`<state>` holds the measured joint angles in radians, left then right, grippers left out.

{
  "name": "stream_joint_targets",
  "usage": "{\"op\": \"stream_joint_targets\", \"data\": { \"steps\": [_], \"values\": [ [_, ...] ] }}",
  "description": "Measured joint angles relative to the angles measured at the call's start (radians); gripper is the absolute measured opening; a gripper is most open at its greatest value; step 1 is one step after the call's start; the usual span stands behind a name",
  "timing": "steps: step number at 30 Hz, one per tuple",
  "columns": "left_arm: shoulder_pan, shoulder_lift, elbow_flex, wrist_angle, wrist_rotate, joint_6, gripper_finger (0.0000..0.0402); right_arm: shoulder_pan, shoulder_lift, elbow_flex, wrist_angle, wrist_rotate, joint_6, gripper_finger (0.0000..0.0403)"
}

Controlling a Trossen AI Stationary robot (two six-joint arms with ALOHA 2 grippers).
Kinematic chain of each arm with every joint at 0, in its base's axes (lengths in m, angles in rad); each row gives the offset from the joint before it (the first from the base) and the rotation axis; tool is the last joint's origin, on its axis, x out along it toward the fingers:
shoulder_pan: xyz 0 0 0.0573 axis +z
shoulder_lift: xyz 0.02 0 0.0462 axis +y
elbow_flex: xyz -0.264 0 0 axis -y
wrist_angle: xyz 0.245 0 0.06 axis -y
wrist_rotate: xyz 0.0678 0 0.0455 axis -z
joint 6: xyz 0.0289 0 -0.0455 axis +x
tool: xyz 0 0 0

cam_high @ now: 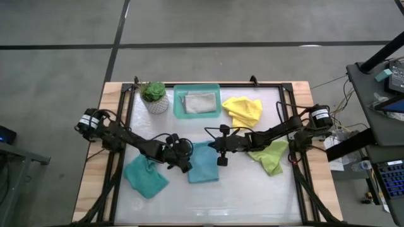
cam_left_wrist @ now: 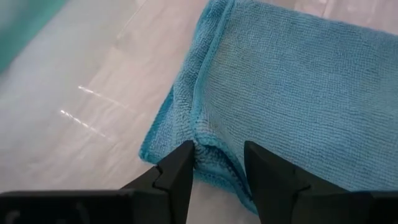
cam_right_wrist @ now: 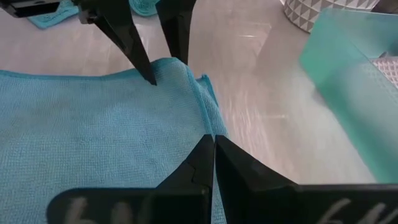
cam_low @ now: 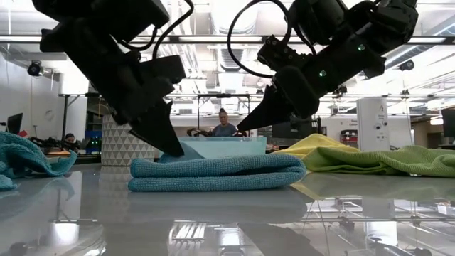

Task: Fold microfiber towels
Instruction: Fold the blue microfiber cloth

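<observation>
Folded flat at the table's middle, a blue towel [cam_high: 203,162] lies between both pincers as the folding job stands partly done. Left pincer [cam_left_wrist: 216,163] has its fingers apart, straddling one corner of that towel, tips just at the cloth but not clamped on it. Right pincer [cam_right_wrist: 213,142] hangs above the towel's far side, fingers pressed together and holding nothing.

A grey towel [cam_high: 199,102] rests in the teal tray [cam_high: 178,106] at the back of the table, apparently already folded. Three remain crumpled, judging by their shapes: a second teal towel [cam_high: 145,176] by the left arm, a yellow towel [cam_high: 243,110] beside the tray, and a lime towel [cam_high: 270,156] under the right arm. So perhaps two of five are dealt with, and the blue one may still need another fold or a move to the tray.

Whether the grey towel is neatly folded is hard to make out from above. The right arm covers part of the lime towel. A potted plant [cam_high: 154,96] stands left of the tray. In the low view, people sit in the room beyond, too far off to matter.
</observation>
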<state>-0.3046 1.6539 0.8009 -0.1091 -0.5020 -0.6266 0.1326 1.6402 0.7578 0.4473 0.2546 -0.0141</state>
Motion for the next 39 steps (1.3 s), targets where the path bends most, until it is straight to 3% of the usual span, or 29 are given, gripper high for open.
{"op": "stream_joint_targets", "data": {
  "steps": [33,39],
  "values": [
    [0.063,-0.005,0.005,-0.004,0.036,0.188,0.0127,0.0,0.0,0.0,0.001,0.0,0.014,0.0009],
    [0.063,-0.007,0.006,-0.004,0.037,0.189,0.01,0.0,0.0,0.0,0.001,0.0,0.014,0.0009]
  ]
}}
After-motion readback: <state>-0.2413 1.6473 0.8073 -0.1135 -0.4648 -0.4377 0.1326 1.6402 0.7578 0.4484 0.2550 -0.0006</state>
